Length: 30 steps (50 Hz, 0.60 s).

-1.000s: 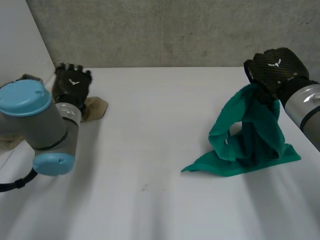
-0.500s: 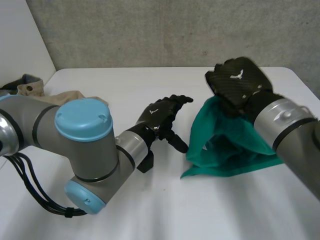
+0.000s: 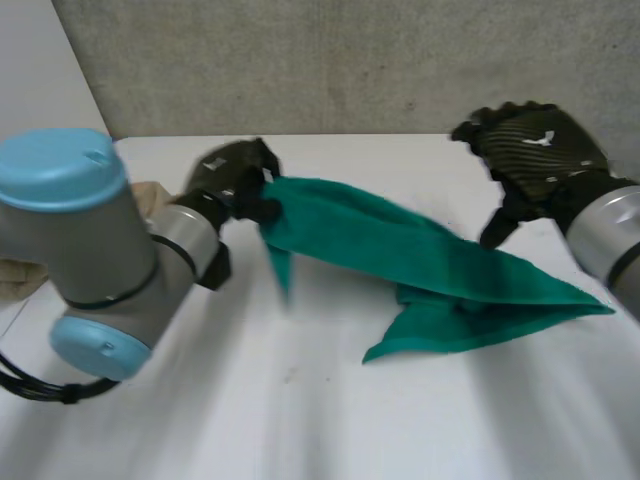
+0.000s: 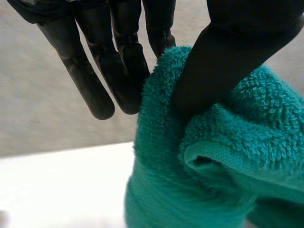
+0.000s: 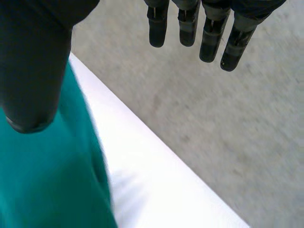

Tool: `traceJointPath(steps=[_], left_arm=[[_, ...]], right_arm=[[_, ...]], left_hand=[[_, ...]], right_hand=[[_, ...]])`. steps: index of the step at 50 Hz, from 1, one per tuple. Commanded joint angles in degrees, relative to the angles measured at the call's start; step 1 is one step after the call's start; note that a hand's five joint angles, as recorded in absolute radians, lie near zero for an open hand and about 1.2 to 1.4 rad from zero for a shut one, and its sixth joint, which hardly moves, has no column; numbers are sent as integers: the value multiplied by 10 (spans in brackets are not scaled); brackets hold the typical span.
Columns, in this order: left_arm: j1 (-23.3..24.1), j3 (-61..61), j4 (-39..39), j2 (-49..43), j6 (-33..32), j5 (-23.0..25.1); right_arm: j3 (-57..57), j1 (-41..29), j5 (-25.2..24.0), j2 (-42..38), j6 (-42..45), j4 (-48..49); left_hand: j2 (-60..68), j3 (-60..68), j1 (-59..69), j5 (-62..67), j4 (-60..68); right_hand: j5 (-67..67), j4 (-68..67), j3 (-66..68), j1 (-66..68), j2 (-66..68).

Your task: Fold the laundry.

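Observation:
A green towel [image 3: 420,262] stretches across the white table [image 3: 320,400] from the middle left to the right. My left hand [image 3: 232,178] is shut on its left corner and holds that end lifted. In the left wrist view the thumb [image 4: 228,66] pinches the green towel [image 4: 209,156] against the fingers [image 4: 123,61]. My right hand [image 3: 535,150] hovers open above the towel's right part, apart from it. In the right wrist view its fingers [image 5: 204,28] are straight, and the green towel [image 5: 42,175] lies below the thumb [image 5: 33,61].
Beige laundry [image 3: 150,195] lies at the table's far left behind my left arm [image 3: 90,250]. A grey wall [image 3: 330,60] runs along the table's back edge. The table's right edge is near my right arm [image 3: 615,230].
My left hand crossed from the left, took the towel's corner and pulled it left, spreading the towel. My right hand let go of the towel and opened above it.

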State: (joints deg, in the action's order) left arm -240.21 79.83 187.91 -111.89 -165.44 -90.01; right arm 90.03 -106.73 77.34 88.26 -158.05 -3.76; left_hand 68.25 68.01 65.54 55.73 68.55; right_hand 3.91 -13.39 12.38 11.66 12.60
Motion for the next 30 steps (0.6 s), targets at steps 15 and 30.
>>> traceJointPath(steps=[15,30], left_arm=[[-38,71,-31,147,-115,-13],[-42,74,-43,171,-115,-11]], right_arm=[[88,66,-69,-148,2,88],[16,16,-45,-281,4,109]], left_hand=[[117,120,145,143,114],[117,120,145,143,114]], right_hand=[[-39,34,-24,-17,-26],[309,-314,324,331,322]])
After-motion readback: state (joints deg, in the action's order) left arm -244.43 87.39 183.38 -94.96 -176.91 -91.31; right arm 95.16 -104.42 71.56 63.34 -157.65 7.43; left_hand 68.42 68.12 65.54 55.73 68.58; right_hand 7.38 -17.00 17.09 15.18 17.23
